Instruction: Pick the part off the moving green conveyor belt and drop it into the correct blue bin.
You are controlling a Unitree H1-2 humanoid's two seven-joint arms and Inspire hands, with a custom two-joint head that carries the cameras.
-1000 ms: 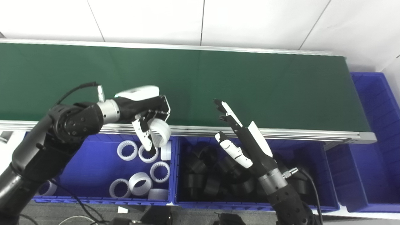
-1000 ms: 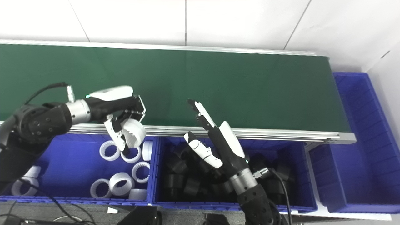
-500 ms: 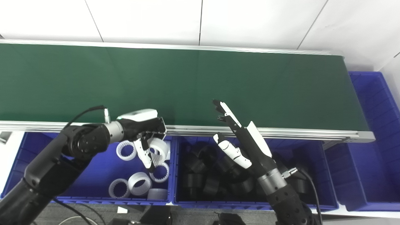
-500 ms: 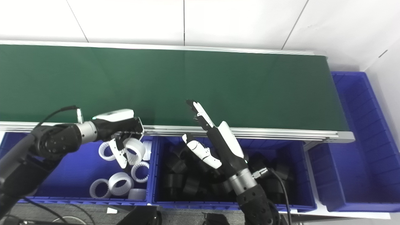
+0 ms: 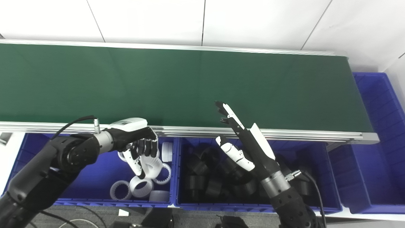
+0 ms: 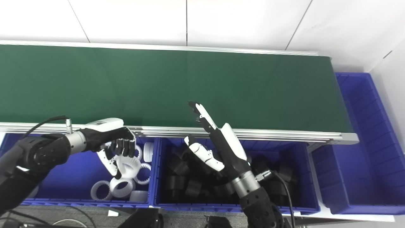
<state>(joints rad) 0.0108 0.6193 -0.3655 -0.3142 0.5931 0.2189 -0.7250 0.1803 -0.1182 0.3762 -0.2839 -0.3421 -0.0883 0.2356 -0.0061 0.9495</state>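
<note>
One white ring (image 5: 153, 164) lay pinched in my left hand (image 5: 139, 148), low inside the near-left blue bin (image 5: 95, 171); pickup done, release pending, by my judgement. Right eye view: my right hand (image 6: 218, 148) spread, empty, over the belt (image 6: 221, 85) near edge.

A white toothed ring (image 5: 152, 165) sits in the lower left of the frame, tilted, between the thumb and fingers of the left hand (image 5: 139, 148) over the left blue bin (image 5: 95, 171), which holds other white rings. The green conveyor belt (image 5: 190, 85) spans the upper frame. The middle blue bin (image 5: 319, 177) holds black rings.
</note>
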